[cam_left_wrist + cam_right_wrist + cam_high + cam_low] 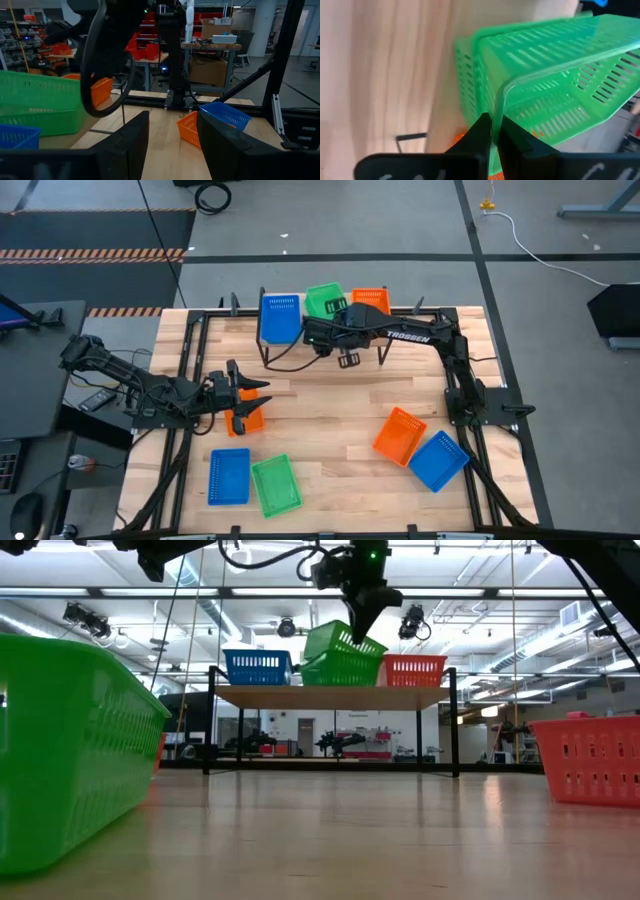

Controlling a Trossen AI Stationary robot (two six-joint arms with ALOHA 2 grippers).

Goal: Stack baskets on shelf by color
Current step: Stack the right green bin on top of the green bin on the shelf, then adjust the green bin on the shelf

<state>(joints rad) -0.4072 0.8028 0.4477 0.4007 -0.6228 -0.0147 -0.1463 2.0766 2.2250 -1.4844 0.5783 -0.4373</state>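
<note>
The shelf stands at the far edge of the table, and all places below are given from it. On its plank a blue basket sits at the left end and an orange basket at the right end. Between them a green basket rests on the plank, and a second green basket is tilted above it, partly inside it. The right gripper is over the middle of the shelf, and its two fingers are clamped on the rim of this tilted green basket.

The left gripper is well away from the shelf, at the middle of the table's left side, high above an orange basket. In the left wrist view its fingers stand apart with nothing between them.

Farther from the shelf, near the front edge, a blue basket and a green basket lie side by side. At the front right, an orange basket and a blue basket lie touching each other.
</note>
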